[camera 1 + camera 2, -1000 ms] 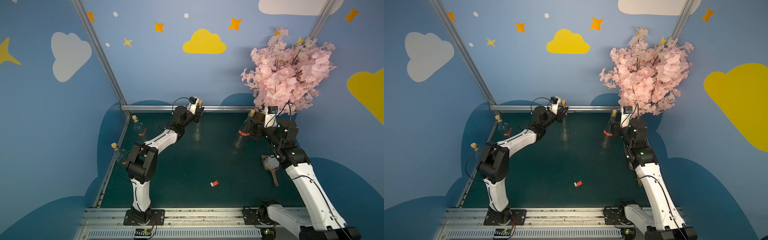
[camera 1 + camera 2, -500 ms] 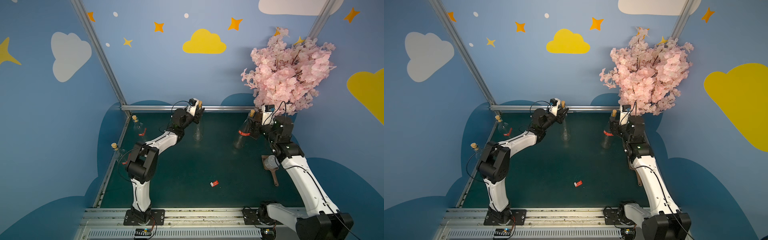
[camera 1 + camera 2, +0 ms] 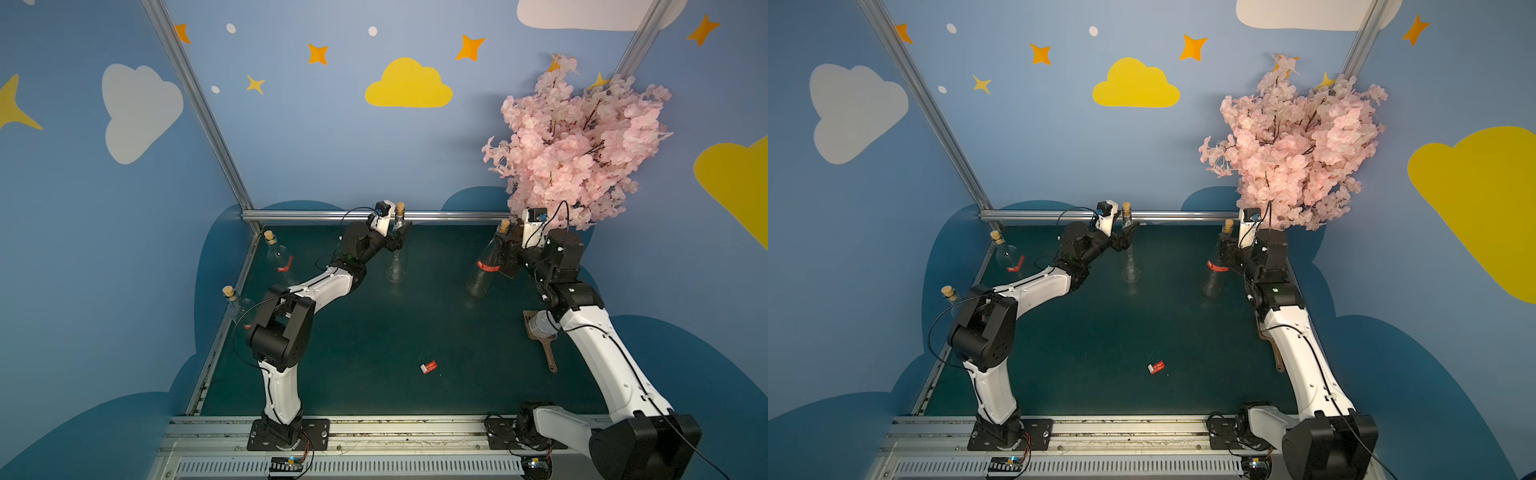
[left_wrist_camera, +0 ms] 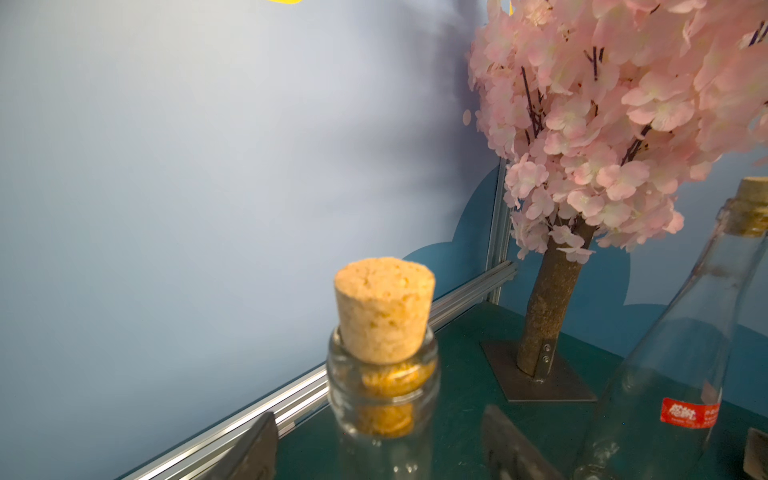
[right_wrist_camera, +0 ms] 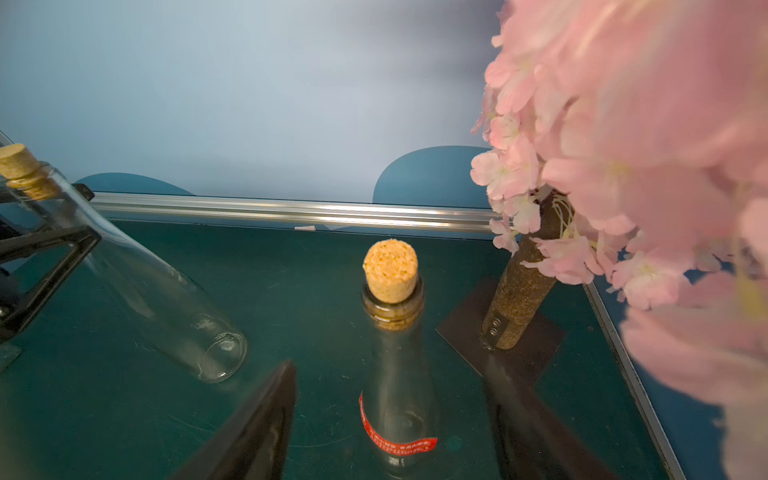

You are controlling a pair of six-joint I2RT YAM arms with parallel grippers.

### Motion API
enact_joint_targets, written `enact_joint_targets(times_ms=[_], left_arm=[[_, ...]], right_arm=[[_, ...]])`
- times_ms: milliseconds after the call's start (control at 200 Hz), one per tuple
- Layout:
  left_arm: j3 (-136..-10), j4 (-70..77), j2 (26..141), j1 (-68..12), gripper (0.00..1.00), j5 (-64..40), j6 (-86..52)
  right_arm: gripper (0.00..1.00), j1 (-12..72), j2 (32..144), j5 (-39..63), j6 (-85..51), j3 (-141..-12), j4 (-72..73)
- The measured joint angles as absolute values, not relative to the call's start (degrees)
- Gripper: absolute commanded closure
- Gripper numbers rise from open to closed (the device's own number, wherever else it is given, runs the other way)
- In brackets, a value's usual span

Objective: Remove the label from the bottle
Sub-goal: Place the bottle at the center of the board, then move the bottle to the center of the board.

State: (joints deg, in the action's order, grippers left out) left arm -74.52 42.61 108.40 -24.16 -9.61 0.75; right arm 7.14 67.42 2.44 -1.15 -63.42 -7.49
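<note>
Left gripper (image 4: 378, 444) is released now. The clamp it had a second ago on the bare bottle (image 3: 395, 262) is gone, and the jaws stand apart on either side of the neck, clear of the glass. The bottle stands on its own, cork (image 4: 384, 309) in, at the middle of the table's (image 3: 353, 332) far edge. It carries no label. A red scrap (image 3: 428, 367) lies loose toward the near edge, so I'd call that bottle done.

Right gripper (image 5: 388, 374) is unchanged: spread wide, jaws flanking the labelled bottle (image 3: 482, 270) without touching it. That bottle sits near the far right corner with its red label (image 5: 395, 442) wrapped round the body. It's likely your next target. Mind the blossom tree (image 3: 577, 145) just beside that wrist.
</note>
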Motion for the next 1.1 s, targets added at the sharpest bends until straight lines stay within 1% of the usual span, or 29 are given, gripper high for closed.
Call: enact_joint_targets(times_ms=[315, 606, 1096], left_arm=[[-68.75, 42.46, 102.37, -24.75, 0.13, -7.35, 2.35], [-64.95, 41.98, 100.03, -26.15, 0.04, -5.34, 3.92], [-61.36, 40.25, 96.66, -27.94, 0.04, -4.49, 4.73]], right_arm=[[0.28, 5.58, 70.59, 3.40, -1.39, -64.71, -7.22], [0.29, 5.34, 73.45, 4.32, -1.74, -67.72, -6.04], [0.32, 5.34, 77.84, 5.21, -1.67, -69.56, -4.86]])
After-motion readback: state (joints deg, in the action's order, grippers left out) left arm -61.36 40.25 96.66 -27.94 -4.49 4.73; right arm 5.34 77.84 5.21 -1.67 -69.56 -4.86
